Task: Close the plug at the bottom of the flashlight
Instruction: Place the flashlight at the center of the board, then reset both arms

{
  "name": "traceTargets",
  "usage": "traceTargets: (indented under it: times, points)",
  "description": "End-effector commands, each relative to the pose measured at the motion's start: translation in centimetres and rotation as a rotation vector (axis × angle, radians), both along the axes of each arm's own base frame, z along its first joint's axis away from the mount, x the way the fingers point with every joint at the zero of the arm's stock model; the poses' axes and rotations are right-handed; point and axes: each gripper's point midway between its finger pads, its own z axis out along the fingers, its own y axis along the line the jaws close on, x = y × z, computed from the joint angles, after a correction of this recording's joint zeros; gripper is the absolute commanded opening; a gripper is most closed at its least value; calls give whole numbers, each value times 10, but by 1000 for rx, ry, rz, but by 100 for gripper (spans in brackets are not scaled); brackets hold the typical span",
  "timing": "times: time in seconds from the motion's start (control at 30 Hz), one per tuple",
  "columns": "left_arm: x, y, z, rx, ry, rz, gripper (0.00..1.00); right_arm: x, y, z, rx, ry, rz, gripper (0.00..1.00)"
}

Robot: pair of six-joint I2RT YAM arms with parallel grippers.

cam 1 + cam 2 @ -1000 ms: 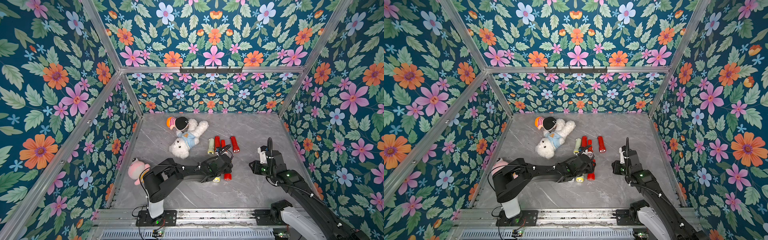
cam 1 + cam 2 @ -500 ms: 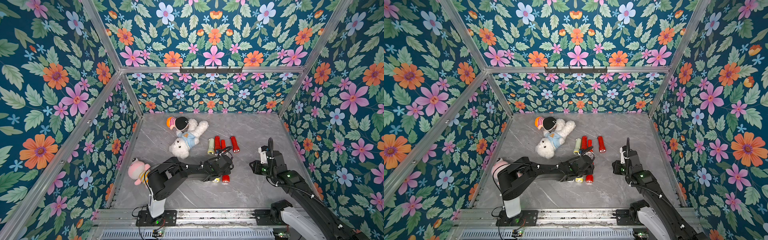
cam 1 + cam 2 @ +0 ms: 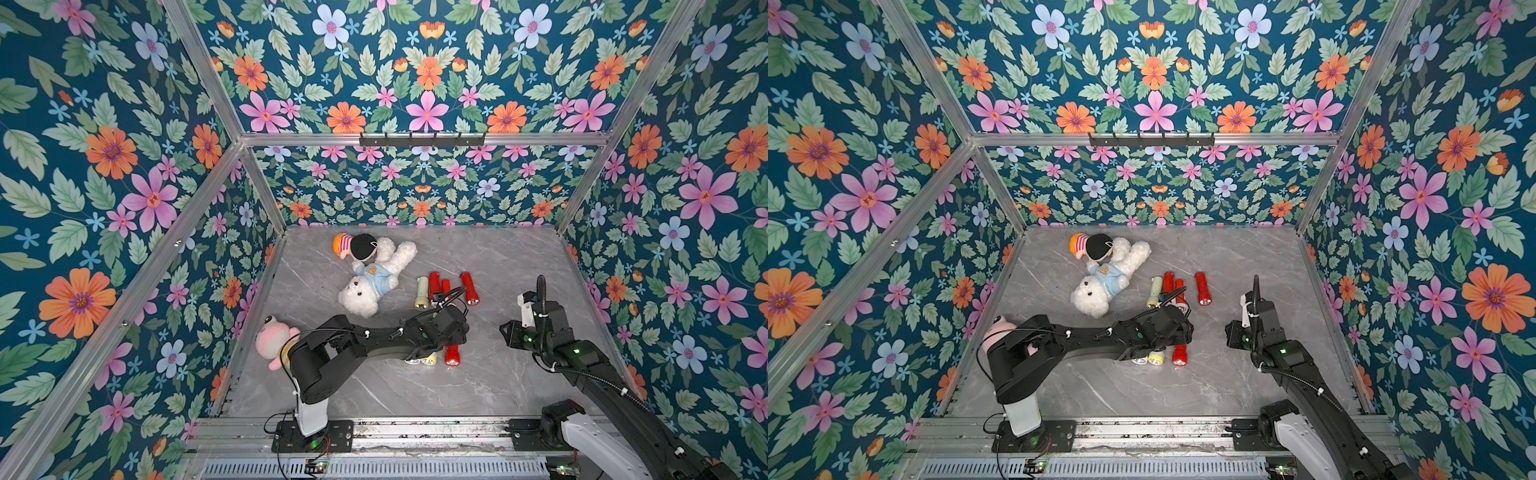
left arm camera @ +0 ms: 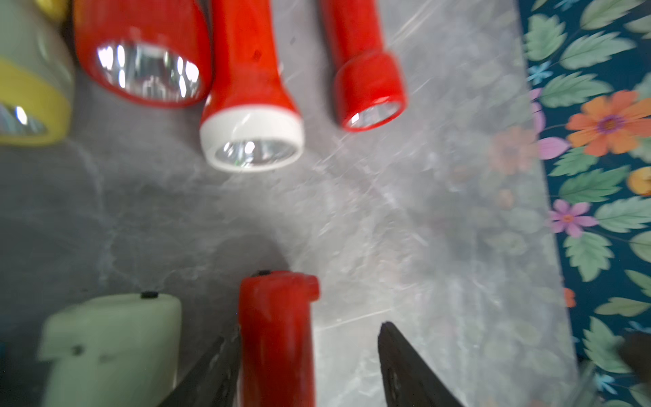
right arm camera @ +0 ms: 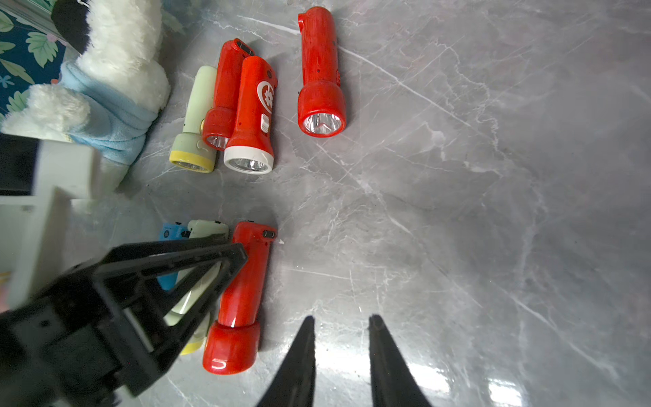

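The red flashlight (image 4: 274,317) lies on the table (image 4: 387,211) inside the spread left hand (image 4: 306,333), its long axis in line with the hand and its plug end pointing away (head toward the robot). The right hand (image 5: 340,319), slightly parted and empty, hovers beside it, less near.

In a top view the left arm (image 3: 374,337) lies low across the middle, its left gripper (image 4: 306,347) spread apart. The right arm (image 3: 582,358) reaches from the lower right, the right gripper (image 5: 342,320) slightly parted, empty.
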Motion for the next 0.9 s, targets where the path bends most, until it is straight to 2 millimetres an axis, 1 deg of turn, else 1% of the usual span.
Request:
traceTargets:
  times: [0.0, 0.03, 0.07, 0.1, 0.13, 0.2, 0.23, 0.27, 0.3, 0.37, 0.4, 0.47, 0.5, 0.53, 0.57, 0.6, 0.63, 0.7, 0.77, 0.87]
  points:
    - [10, 5, 39, -5, -105, -1, 67, 3, -3, 2, -2, 4, -24, 29]
    - [12, 7, 54, -17, -140, -7, 71, 3, -3, 3, -3, 9, -26, 31]
    - [15, 12, 70, -23, -176, -5, 87, 4, -2, 3, -2, 12, -24, 33]
    - [18, 18, 82, -21, -210, -2, 99, 4, -2, 4, -3, 14, -25, 34]
    - [23, 29, 96, -13, -249, 11, 100, 5, -2, 5, -4, 17, -24, 37]
    - [36, 62, 120, 28, -324, 62, 100, 6, -2, 11, -7, 6, -20, 45]
    - [42, 84, 129, 57, -363, 99, 100, 7, -3, 15, -10, -7, -24, 51]
    - [48, 109, 140, 83, -404, 148, 100, 9, -6, 20, -20, -26, -39, 84]
    - [52, 129, 146, 115, -444, 168, 100, 10, -11, 24, -34, -42, -64, 99]
    - [52, 175, 167, 169, -562, 243, 100, 13, -24, 34, -87, -82, -113, 99]
    - [49, 194, 179, 204, -641, 273, 100, 16, -29, 41, -111, -107, -125, 99]
    - [42, 249, 189, 360, -781, 418, 100, 21, -42, 53, -180, -165, -166, 99]
    - [38, 275, 194, 431, -836, 495, 100, 26, -43, 58, -211, -209, -143, 99]
    - [34, 301, 195, 512, -877, 563, 100, 32, -37, 61, -242, -281, -75, 99]
    - [34, 325, 192, 572, -894, 630, 100, 37, -33, 62, -268, -346, -21, 99]
    - [36, 343, 186, 601, -895, 682, 100, 41, -32, 61, -277, -396, -14, 99]
    - [42, 360, 176, 607, -868, 721, 100, 44, -34, 60, -278, -443, -31, 99]
    - [54, 383, 150, 603, -796, 757, 100, 49, -44, 56, -285, -480, -98, 99]
    - [61, 401, 128, 620, -768, 793, 100, 53, -55, 46, -318, -457, -135, 99]
    - [68, 433, 93, 654, -722, 879, 100, 62, -68, 21, -368, -354, -142, 99]
